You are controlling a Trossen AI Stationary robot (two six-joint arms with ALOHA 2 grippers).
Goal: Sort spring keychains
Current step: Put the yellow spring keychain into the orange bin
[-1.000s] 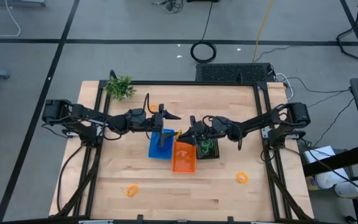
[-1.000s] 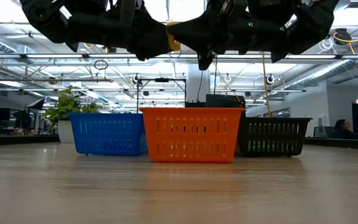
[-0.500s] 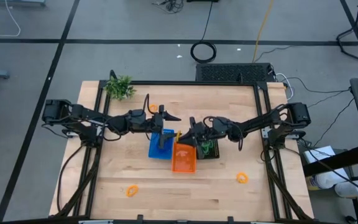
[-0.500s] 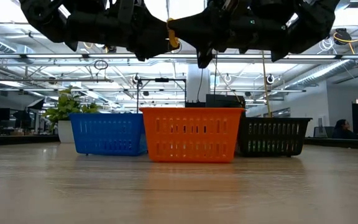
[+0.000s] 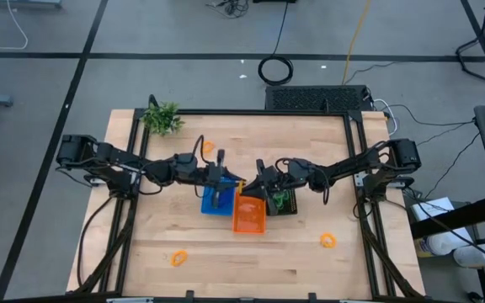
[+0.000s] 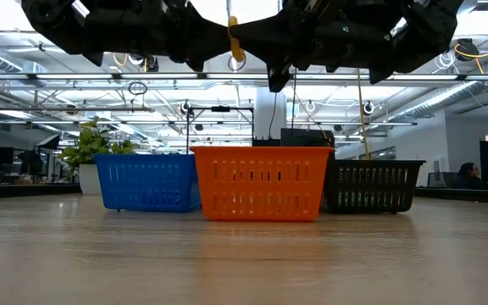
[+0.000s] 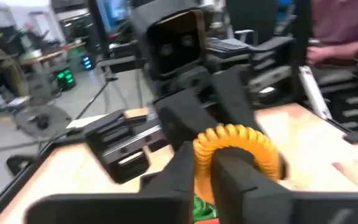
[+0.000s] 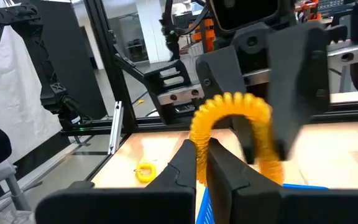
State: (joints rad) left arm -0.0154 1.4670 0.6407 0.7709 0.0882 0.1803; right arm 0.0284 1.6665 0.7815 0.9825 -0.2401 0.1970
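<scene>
An orange spring keychain (image 6: 235,41) hangs in the air above the blue basket (image 5: 217,197) and the orange basket (image 5: 248,213), held from both sides. My left gripper (image 5: 228,178) reaches it from the table's left and is shut on it. My right gripper (image 5: 254,185) reaches it from the right and is shut on it too. The black basket (image 5: 281,202) holds green keychains. More orange keychains lie on the table at the far side (image 5: 208,146), near left (image 5: 178,257) and near right (image 5: 328,241). My left gripper pinches one leg of the arched orange coil (image 7: 201,147) between its two fingers, coming roughly level from the table's left. The coil arches above the fingertips, lifted clear of the baskets. My right gripper pinches the other leg of the coil (image 8: 197,135) between its two fingers, coming roughly level from the table's right. The coil curves up and over toward the left gripper's fingers (image 8: 291,74), clear of everything below.
The three baskets stand side by side in the table's middle, right under both grippers. A green plant sprig (image 5: 162,118) sits at the far left corner. A dark frame (image 5: 356,168) runs along the table's edges. Bare wood lies along the near side.
My left gripper has moved toward the near edge and the right gripper, and has shut on the orange keychain that the right gripper keeps holding. The orange keychain on the far side of the table has stayed in view behind it.
</scene>
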